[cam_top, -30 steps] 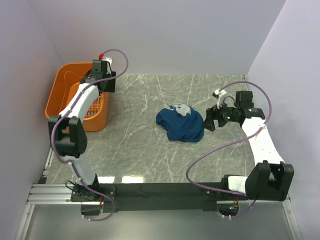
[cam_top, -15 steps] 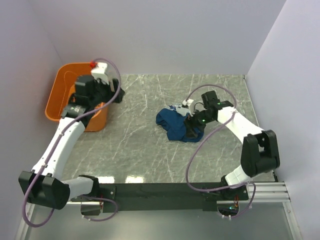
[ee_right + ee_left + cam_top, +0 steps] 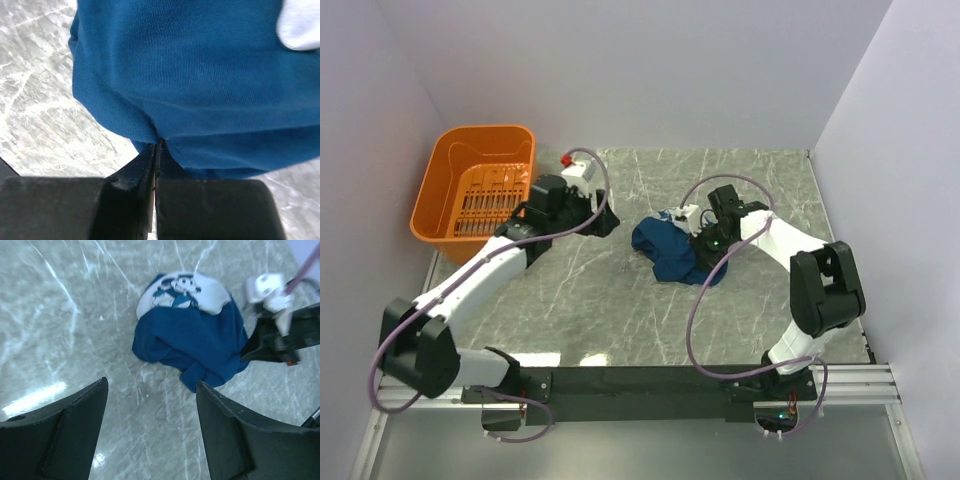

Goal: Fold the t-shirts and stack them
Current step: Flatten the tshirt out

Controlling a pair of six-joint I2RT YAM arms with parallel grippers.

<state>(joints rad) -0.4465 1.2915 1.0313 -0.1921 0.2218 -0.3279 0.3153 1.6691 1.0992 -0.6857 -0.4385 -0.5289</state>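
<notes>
Step in hand: grabbing the t-shirt [image 3: 678, 252] so as to open it out flat. No fold made yet, by the look of it.

On the grey marble bench [image 3: 620, 310], a bit right of the middle: the dark blue t-shirt, all bunched up in a lump, with the white mouse print [image 3: 682, 217] showing on its far side.

Right claw [image 3: 705, 243]: clenched tight at the right edge of the lump, pinching a thin fold of blue cloth, as the right wrist view shows.

Left claw [image 3: 603, 218]: released, spread wide, holding nothing. Hovering over the bench just left of the t-shirt, near but not touching.

Orange basket [image 3: 450, 170]: at the far left, well apart from the t-shirt.

Next, most likely: lift and pull with the right claw to shake the lump loose. Then bring the left claw in to pinch another edge, maybe the near left one. Needs a gentle pull from both sides to lay the cloth flat with no twists. Easy to slip out of such a small pinch, so go slow.
</notes>
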